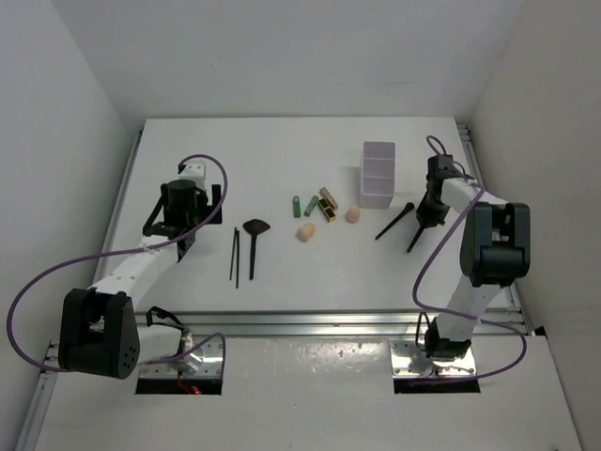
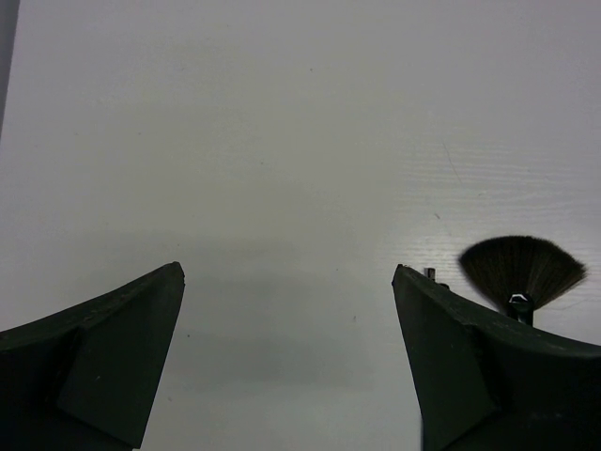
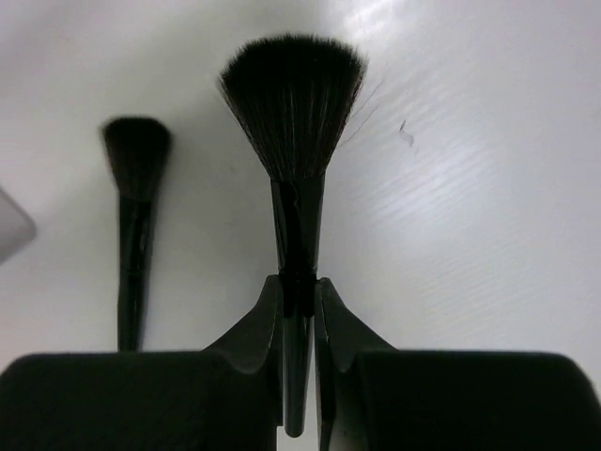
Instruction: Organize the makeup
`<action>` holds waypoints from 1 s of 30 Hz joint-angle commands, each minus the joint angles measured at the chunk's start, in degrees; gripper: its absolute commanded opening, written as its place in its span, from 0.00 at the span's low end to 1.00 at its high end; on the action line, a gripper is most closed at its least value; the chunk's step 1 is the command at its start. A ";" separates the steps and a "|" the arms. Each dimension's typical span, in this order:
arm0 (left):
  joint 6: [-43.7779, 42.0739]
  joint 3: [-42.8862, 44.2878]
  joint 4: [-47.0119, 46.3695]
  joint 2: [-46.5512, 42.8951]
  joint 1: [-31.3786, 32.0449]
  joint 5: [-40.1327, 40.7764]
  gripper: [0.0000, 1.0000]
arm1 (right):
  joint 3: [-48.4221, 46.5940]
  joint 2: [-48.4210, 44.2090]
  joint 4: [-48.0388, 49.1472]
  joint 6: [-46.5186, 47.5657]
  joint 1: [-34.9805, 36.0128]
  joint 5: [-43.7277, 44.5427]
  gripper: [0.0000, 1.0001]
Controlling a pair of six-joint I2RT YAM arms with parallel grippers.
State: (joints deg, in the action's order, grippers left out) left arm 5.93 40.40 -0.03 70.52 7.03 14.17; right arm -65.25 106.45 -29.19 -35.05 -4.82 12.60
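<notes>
Right gripper [image 3: 299,282] clenched on handle of black soft-bristled makeup brush [image 3: 293,103] at white table [image 1: 282,150], near white three-compartment plastic box [image 1: 378,174]; left gripper [image 2: 288,272] released, empty.

Your white table [image 3: 488,235] looks matt and faintly grained. The black fan-headed brush [image 3: 293,94] has fine soft hair; your right fingers [image 3: 254,329] look like matt black plastic.

Cluttered middle, open far side
The box [image 1: 378,174] stands near the right gripper [image 1: 423,224]; tubes [image 1: 312,205], sponges [image 1: 306,232] and brushes [image 1: 255,228] block the centre; the far table [image 1: 282,141] lies open.
</notes>
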 commanded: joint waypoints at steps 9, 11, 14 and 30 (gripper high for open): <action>-3.12 -0.59 -4.98 -0.82 1.06 -6.44 1.00 | 1.70 -14.53 50.73 39.73 15.79 10.61 0.00; -3.12 -0.59 -4.98 -0.82 1.06 -6.44 1.00 | 0.75 -11.38 60.19 41.89 17.20 6.83 0.00; -3.65 -0.59 -4.98 -0.82 1.06 -5.91 1.00 | -4.06 -4.46 67.23 43.04 18.26 4.81 0.00; -3.65 -1.64 -3.93 2.16 1.59 -5.29 1.00 | -3.84 7.37 82.45 39.18 19.49 2.33 0.00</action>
State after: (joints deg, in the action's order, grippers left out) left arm 2.42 39.05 -3.29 72.01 8.12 9.04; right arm -70.57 115.00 46.52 6.94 14.11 15.51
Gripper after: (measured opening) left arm 0.995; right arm 0.102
